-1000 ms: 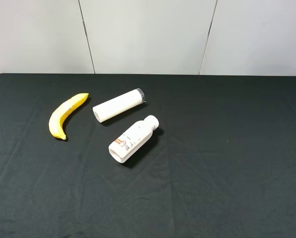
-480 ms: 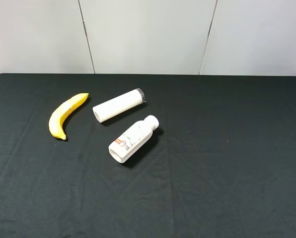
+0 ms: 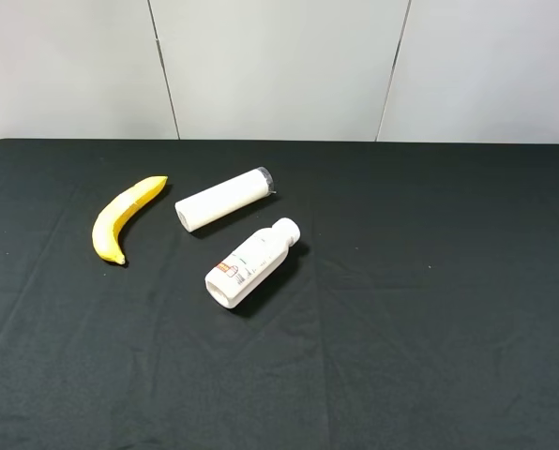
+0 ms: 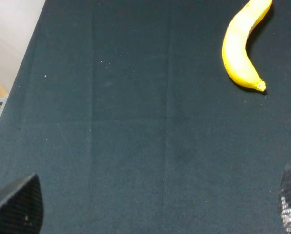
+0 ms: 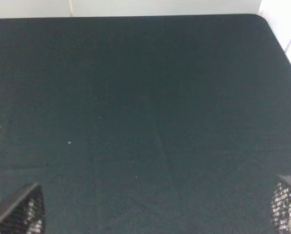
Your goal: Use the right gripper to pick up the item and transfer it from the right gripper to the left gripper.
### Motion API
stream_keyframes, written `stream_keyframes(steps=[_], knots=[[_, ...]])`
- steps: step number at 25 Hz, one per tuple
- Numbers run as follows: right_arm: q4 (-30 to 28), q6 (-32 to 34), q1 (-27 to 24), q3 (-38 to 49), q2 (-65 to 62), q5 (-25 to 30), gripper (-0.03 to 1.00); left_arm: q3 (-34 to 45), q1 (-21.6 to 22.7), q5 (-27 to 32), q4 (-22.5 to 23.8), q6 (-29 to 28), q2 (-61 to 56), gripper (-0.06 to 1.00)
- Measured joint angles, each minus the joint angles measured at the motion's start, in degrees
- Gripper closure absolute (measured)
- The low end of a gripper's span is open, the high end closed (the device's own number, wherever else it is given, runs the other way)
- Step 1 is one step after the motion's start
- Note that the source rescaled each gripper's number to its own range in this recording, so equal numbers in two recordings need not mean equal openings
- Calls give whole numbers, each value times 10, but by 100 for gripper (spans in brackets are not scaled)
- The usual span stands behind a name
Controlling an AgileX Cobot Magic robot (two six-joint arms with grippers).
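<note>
We see the banana (image 3: 121, 218) lying just beside the white tube (image 3: 225, 199), the capped bottle (image 3: 252, 262) near, while both our grippers (image 4: 150, 204) (image 5: 157, 207) gape wide, empty.

A matt black cloth (image 3: 430, 309), faintly creased, covers the table. The banana (image 3: 118, 220) has smooth, slightly waxy yellow skin. At its 3 o'clock, the white tube (image 3: 221, 200) and the labelled bottle (image 3: 251, 263) look like smooth plastic, perhaps satin-finished.
</note>
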Motion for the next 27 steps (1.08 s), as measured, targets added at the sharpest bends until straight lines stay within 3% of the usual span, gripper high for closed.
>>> stream_keyframes(steps=[27], knots=[[1, 0, -5, 0, 0, 0, -3, 0, 0, 0, 2, 0, 0, 2]])
